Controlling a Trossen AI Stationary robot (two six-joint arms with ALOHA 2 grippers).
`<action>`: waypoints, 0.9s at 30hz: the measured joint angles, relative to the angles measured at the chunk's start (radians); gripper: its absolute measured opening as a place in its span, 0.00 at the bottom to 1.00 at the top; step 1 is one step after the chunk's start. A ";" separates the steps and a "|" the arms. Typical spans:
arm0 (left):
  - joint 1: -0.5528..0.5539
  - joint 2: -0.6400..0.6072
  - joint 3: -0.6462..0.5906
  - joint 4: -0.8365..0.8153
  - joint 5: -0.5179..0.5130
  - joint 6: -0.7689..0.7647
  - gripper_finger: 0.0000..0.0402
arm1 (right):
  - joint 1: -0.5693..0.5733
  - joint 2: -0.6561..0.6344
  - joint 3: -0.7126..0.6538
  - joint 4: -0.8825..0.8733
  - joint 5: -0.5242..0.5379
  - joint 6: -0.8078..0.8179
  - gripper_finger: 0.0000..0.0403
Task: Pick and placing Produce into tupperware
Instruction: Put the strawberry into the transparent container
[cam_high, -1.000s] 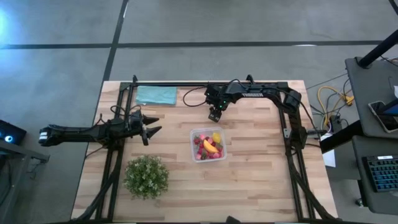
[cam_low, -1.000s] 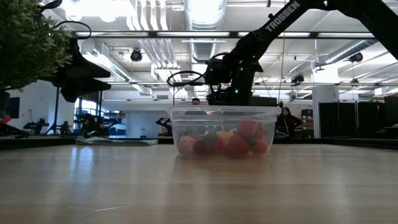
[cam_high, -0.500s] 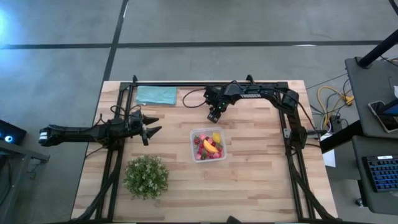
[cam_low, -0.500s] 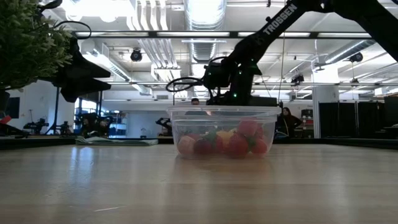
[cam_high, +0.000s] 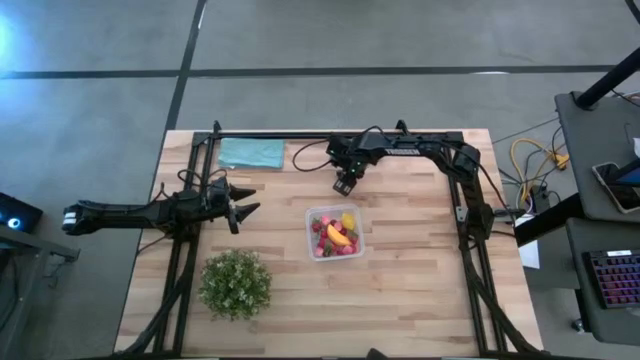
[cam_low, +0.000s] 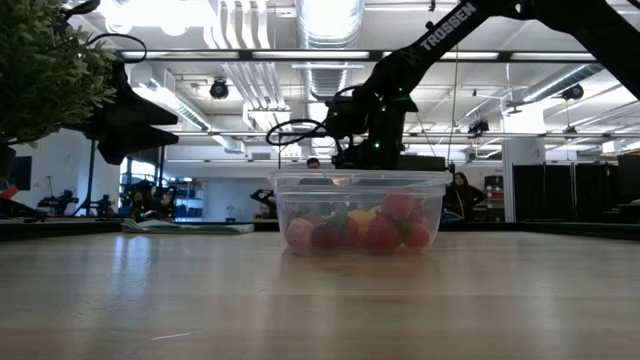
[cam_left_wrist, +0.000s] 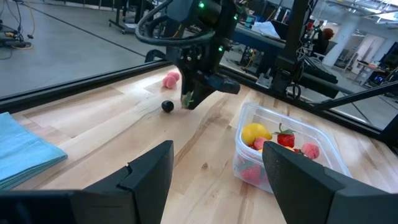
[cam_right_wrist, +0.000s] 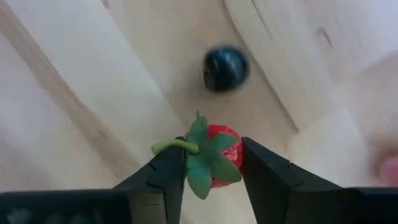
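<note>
The clear tupperware (cam_high: 335, 233) stands mid-table and holds red and pink berries, a banana and a lemon (cam_left_wrist: 255, 133). Behind it, toward the far edge, my right gripper (cam_high: 343, 184) points down, shut on a red strawberry (cam_right_wrist: 222, 153) with a green leaf cap. A dark berry (cam_right_wrist: 226, 67) and a pink piece (cam_left_wrist: 171, 78) lie on the wood close by. My left gripper (cam_high: 243, 210) hovers open at the table's left, with nothing between its fingers. My right gripper pinches the strawberry's two sides (cam_right_wrist: 235, 155) between its two fingers, which come from above and point down. The leaf cap (cam_right_wrist: 199, 163) faces up toward the wrist. Whether the strawberry is clear of the table, I cannot tell.
A bushy green plant (cam_high: 236, 284) stands at the near left. A teal folded cloth (cam_high: 250, 153) lies at the far left. A black frame (cam_high: 300, 135) runs along the table's far edge and down both sides.
My right hand has tipped a little over the spot behind the tupperware, staying in about the same place.
</note>
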 joint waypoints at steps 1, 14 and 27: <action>0.000 0.000 0.000 0.000 0.000 0.000 0.58 | 0.000 0.000 0.009 -0.033 -0.008 0.004 0.34; 0.000 0.000 0.000 0.000 0.000 0.000 0.58 | 0.074 -0.171 0.047 -0.113 -0.250 0.176 0.33; 0.000 -0.002 0.000 0.000 0.000 0.000 0.58 | 0.363 -0.194 0.048 -0.068 -0.235 0.471 0.37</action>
